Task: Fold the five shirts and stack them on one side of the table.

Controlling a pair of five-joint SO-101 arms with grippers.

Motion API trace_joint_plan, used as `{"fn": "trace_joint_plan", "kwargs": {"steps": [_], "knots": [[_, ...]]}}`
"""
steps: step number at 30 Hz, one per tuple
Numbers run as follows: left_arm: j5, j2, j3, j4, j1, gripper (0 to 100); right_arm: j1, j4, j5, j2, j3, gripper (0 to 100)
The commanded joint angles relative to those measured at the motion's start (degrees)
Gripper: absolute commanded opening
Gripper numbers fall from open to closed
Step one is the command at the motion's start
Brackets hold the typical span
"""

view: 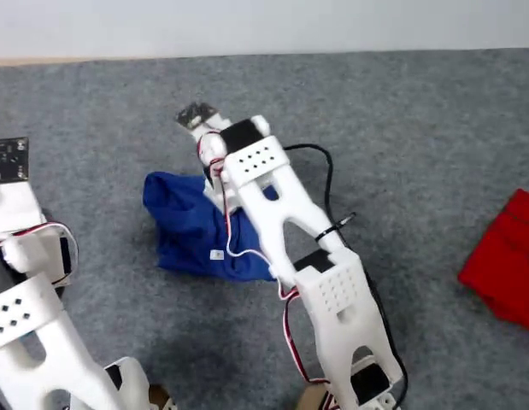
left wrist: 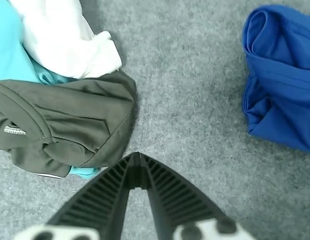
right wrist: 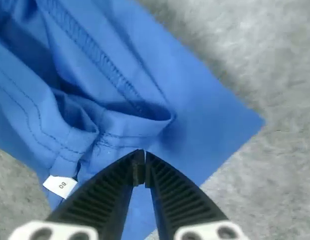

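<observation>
Right pincer [right wrist: 139, 162] closed above blue shirt [right wrist: 195, 115]; left pincer [left wrist: 138, 162] closed.

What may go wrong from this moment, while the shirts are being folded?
1. The right hand, shut, sits over the crumpled blue fabric shirt; a grasp there might catch several bunched layers, giving an uneven fold.
2. The dark olive fabric shirt lies heaped with the white fabric shirt and the turquoise fabric shirt; pulling one would probably drag the others.

high: above, facing down, far | left wrist: downward, nearer | right wrist: closest | shared: blue shirt [view: 183, 226]
</observation>
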Motion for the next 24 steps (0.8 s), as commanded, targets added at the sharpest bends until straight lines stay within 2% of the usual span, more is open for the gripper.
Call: {"fn": "trace_joint_plan", "kwargs": {"steps": [1,9,13,17,22,24], "knots": [[0.09,-1.32,-0.04,-0.88,0.0,0,-4.44,0.75,0.26,-0.22,-2.73,0.9],[0.09,-1.14,-0.13,-1.05,-0.09,0,-16.84,4.7,0.26,-1.71,-2.9,0.9],[0.09,-1.05,-0.04,-1.05,-0.09,0,-19.74,6.2,0.26,-3.65,-2.9,0.9],[0.09,-1.05,-0.04,-1.05,-0.09,0,-18.59,6.29,0.7,-8.13,-2.9,0.9],[0.09,-1.05,-0.04,-1.05,-0.09,0,-11.03,5.93,1.05,-12.88,-2.9,0.9],[0.09,-1.14,-0.04,-1.05,-0.09,0,-7.6,5.85,3.43,-12.97,-2.9,0.9]]}}
